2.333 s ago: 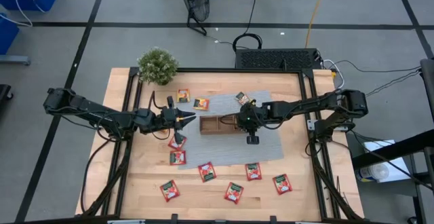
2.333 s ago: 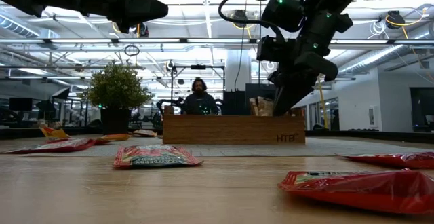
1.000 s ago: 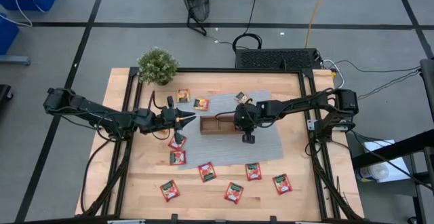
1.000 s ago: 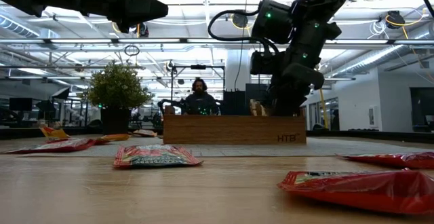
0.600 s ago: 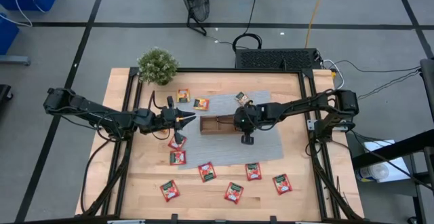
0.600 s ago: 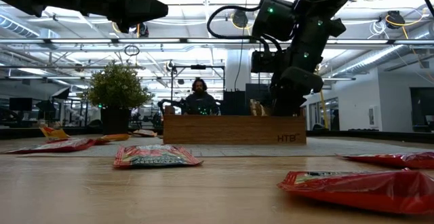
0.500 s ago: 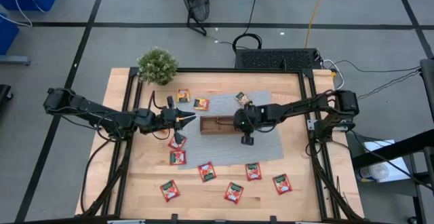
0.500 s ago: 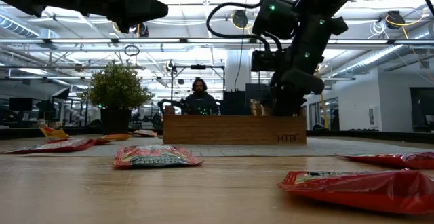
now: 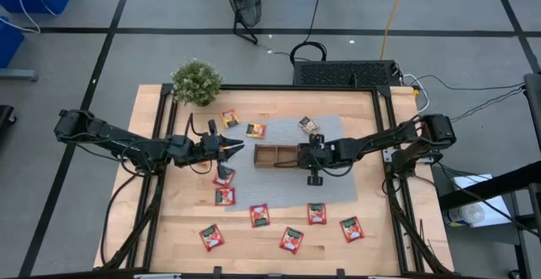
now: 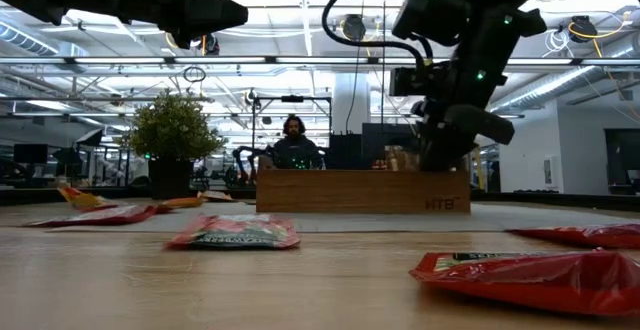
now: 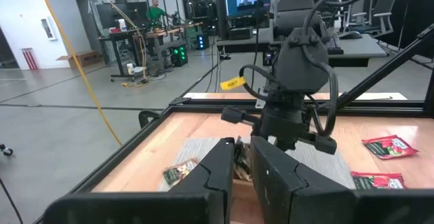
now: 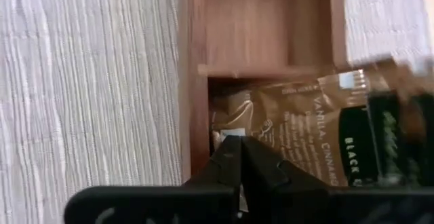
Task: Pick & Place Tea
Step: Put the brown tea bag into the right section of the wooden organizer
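Over the right end of the wooden tray, the right end effector points down into the end compartment, its fingers pressed together; whether they pinch the edge of the grey-brown tea sachet lying in that compartment is hard to tell. The tray stands on a grey mat in the middle of the table. Another grey-brown sachet lies on the mat beyond the tray, and two orange-yellow sachets lie near the potted plant. Red sachets are scattered along the near side of the table. The left end effector hangs just left of the tray, fingers nearly closed and empty.
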Tool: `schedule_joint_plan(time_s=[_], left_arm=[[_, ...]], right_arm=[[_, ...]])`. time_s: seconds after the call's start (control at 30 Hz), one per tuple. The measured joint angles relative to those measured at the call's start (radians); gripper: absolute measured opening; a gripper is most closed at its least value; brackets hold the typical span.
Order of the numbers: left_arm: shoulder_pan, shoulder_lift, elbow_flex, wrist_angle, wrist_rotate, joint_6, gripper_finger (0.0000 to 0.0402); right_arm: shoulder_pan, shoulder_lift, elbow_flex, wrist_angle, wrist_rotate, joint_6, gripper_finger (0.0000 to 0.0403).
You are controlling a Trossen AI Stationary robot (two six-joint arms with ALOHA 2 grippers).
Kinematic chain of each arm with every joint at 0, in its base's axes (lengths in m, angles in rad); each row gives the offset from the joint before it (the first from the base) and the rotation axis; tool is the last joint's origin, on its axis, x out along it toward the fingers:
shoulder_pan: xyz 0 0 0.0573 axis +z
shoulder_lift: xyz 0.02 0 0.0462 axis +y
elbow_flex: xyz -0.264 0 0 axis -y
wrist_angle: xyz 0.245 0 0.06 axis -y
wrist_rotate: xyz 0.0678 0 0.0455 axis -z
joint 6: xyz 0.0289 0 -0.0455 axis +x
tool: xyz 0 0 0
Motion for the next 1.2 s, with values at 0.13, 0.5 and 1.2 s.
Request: schedule_joint_plan(time_s=[0.13,0.5,1.2], left_arm=[[0.0,0.0,0.0,0.0,0.0,0.0,0.0058],[0.0,0.0,0.0,0.0,0.0,0.0,0.0058],[0.0,0.0,0.0,0.0,0.0,0.0,0.0058]], right_arm=[[0.005,-0.007,0.0,0.007,0.006,-0.001,0.0],[0.005,-0.009,0.002,0.018,0.003,0.001,0.0],[0.005,-0.123,0.005,0.022,-0.075,0.051,0.0077]])
